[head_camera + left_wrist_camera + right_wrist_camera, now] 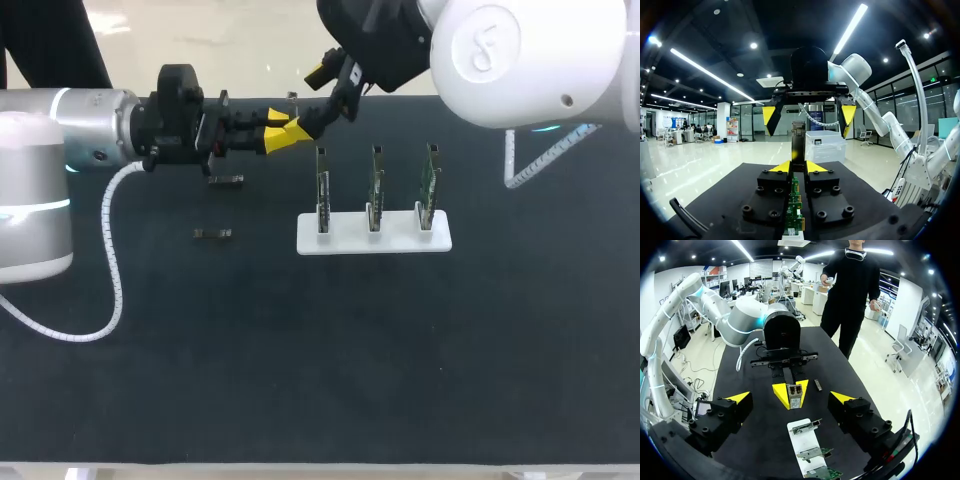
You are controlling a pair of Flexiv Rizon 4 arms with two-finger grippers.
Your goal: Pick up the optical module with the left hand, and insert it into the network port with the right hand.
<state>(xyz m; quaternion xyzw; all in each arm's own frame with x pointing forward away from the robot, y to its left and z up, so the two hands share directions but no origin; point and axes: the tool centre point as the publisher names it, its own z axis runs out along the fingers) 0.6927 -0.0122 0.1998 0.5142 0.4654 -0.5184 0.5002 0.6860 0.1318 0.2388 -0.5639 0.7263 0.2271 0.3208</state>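
Observation:
My left gripper [283, 133] hangs above the table's far left-middle, shut on a small metal optical module [798, 142] that sticks out ahead of its yellow tips. In the right wrist view the module [795, 395] faces me end-on, held up between the left arm's fingers. My right gripper [310, 100] comes in from the far right, open wide. Its two fingers [847, 114] stand either side of the module without touching it. On the table stands a white stand [373, 240] with three upright circuit boards [376, 185] that carry the ports.
Two spare modules lie on the black mat, one under the left gripper [225, 180] and one nearer me [212, 233]. The left arm's white cable [108, 260] loops over the mat's left side.

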